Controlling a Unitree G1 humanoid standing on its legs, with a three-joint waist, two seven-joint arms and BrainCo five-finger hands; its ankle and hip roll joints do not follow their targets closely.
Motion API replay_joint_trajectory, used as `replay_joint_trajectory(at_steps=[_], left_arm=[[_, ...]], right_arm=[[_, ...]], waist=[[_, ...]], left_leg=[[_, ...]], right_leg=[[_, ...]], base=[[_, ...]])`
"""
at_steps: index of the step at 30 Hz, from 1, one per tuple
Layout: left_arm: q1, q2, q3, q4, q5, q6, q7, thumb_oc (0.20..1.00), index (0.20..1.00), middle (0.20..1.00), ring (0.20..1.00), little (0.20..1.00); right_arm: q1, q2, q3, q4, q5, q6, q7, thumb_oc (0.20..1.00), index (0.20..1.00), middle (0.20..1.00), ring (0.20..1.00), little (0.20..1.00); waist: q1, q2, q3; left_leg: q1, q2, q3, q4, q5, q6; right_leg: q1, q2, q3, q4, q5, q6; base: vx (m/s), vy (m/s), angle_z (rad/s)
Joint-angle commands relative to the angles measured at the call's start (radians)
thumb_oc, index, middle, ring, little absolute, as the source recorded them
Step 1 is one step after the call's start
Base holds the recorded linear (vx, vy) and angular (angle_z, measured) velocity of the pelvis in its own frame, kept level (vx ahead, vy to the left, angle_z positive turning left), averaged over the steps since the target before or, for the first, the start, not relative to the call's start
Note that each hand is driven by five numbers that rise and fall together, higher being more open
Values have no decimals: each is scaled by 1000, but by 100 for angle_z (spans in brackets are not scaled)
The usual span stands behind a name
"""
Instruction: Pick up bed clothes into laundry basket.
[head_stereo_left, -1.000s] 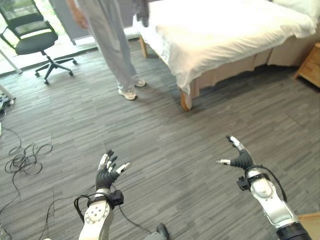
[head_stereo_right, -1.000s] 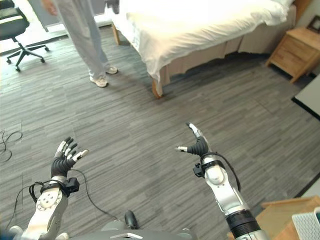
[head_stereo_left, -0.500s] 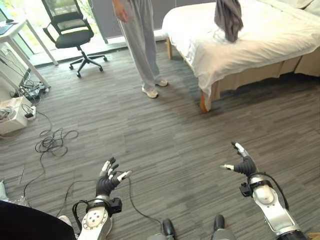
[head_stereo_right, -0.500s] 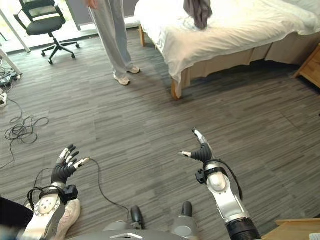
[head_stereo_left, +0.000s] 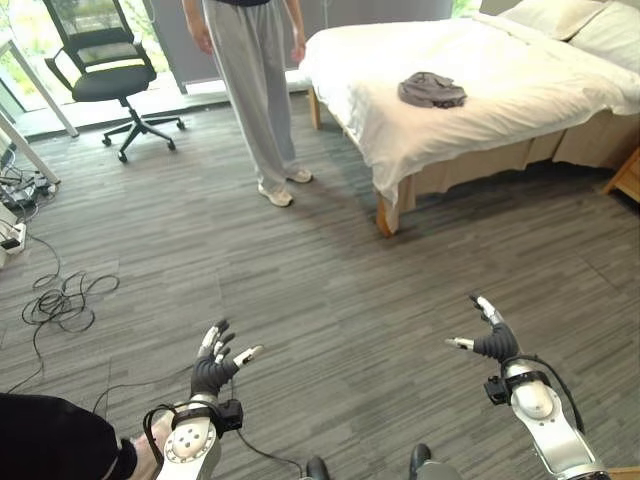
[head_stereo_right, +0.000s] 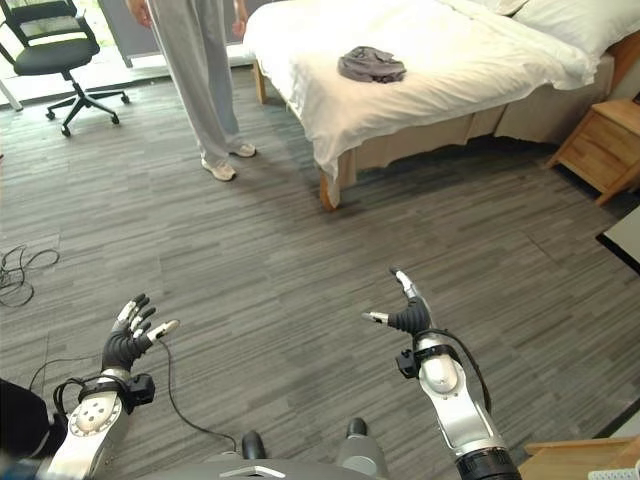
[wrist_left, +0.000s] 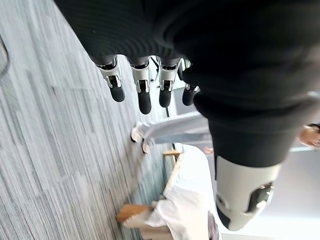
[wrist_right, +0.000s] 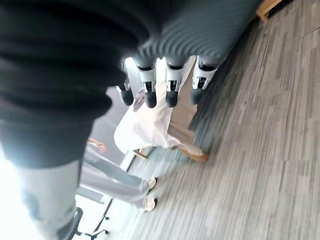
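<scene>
A crumpled grey garment (head_stereo_left: 431, 90) lies on the white bed (head_stereo_left: 480, 115) at the far right, also the grey garment (head_stereo_right: 371, 64) in the right eye view. Both my hands hover low over the grey floor, far from the bed. My left hand (head_stereo_left: 213, 368) is open with fingers spread and holds nothing; its fingers (wrist_left: 143, 90) point toward the bed. My right hand (head_stereo_left: 492, 342) is open too, thumb out, and empty; its fingers (wrist_right: 171, 85) are straight.
A person (head_stereo_left: 250, 70) in grey trousers stands beside the bed's near corner. A black office chair (head_stereo_left: 105, 80) stands at the far left, with loose cables (head_stereo_left: 60, 300) on the floor. A wooden nightstand (head_stereo_right: 600, 150) stands at the right of the bed.
The camera has swung, so the whole scene shifted. The grey garment, hanging above the bed half a second ago, now lies on it. Both hands stay open and low.
</scene>
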Motion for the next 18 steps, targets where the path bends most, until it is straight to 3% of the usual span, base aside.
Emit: replay_joint_trajectory(at_steps=[1,4,6,7,9,11,12,14,15,16,17,18], left_arm=[[-78,48,35,-60,26,-40,3,1000,1000,1000,1000,1000],[-110,60,13,-57,36,-48,-4,1000,1000,1000,1000,1000],[-115,60,10,-63,34,-54,-14,1000,1000,1000,1000,1000],[-108,46,13,-72,25,-59,-17,1000,1000,1000,1000,1000],[-111,42,14,-94,0,-67,-26,1000,1000,1000,1000,1000],[-120,40,5,-106,-24,-77,-30,1000,1000,1000,1000,1000],[-123,37,-6,-97,-20,-72,-31,1000,1000,1000,1000,1000],[-106,34,2,-107,-31,-70,-42,1000,1000,1000,1000,1000],[-105,33,2,-108,-31,-69,-43,1000,1000,1000,1000,1000],[-96,32,6,-117,-30,-69,-46,1000,1000,1000,1000,1000],[-96,32,4,-116,-25,-67,-46,1000,1000,1000,1000,1000],[-97,32,3,-116,-24,-67,-46,1000,1000,1000,1000,1000]], right_arm=[[-74,7,-35,-23,1,-37,-25,1000,1000,1000,1000,1000],[-73,3,-33,-22,14,-40,-27,1000,1000,1000,1000,1000],[-72,-4,-31,-27,8,-40,-28,1000,1000,1000,1000,1000],[-92,-21,-20,-19,15,-45,-28,1000,1000,1000,1000,1000],[-126,-43,-3,-21,20,-49,-24,1000,1000,1000,1000,1000],[-153,-66,3,-16,29,-45,-29,1000,1000,1000,1000,1000],[-167,-77,12,5,41,-39,-23,1000,1000,1000,1000,1000],[-162,-79,16,22,39,-36,-17,1000,1000,1000,1000,1000],[-161,-79,17,22,39,-36,-17,1000,1000,1000,1000,1000],[-156,-82,19,28,34,-37,-13,1000,1000,1000,1000,1000],[-152,-84,17,33,31,-37,-12,1000,1000,1000,1000,1000],[-151,-85,17,34,31,-38,-12,1000,1000,1000,1000,1000]], waist=[[-19,-12,35],[-43,-10,35],[-48,-13,27],[-53,-5,24],[-40,1,43],[-10,-6,75],[25,-16,98],[37,-7,89],[39,-10,91],[47,16,85],[49,23,83],[49,24,82]], left_leg=[[79,60,-38,8,-98,-61],[101,65,-60,8,-125,-82],[125,57,-63,9,-147,-85],[117,68,-54,134,-199,-95],[12,100,-63,394,-171,-117],[-97,124,-100,617,-71,-153],[-298,100,-105,598,-105,-121],[-309,106,-84,449,-92,-105],[-301,102,-79,439,-87,-105],[-305,131,-82,271,6,-123],[-296,158,-78,187,56,-144],[-285,158,-79,166,68,-150]], right_leg=[[54,35,-24,-176,86,4],[21,41,-5,-247,136,11],[44,48,1,-279,126,-1],[70,60,-7,-290,105,-25],[113,81,-6,-315,82,-62],[174,103,-8,-354,54,-102],[233,102,31,-389,16,-98],[257,106,52,-392,-5,-87],[259,103,54,-392,-5,-87],[287,122,61,-392,-24,-75],[312,118,67,-393,-46,-65],[314,121,66,-392,-51,-67]], base=[[187,-104,41],[292,-136,72],[369,-187,32],[479,-262,3],[274,-237,-15],[396,-202,-93],[607,-14,-84],[427,118,-30],[375,216,-76],[469,246,-88],[477,227,-39],[455,204,-29]])
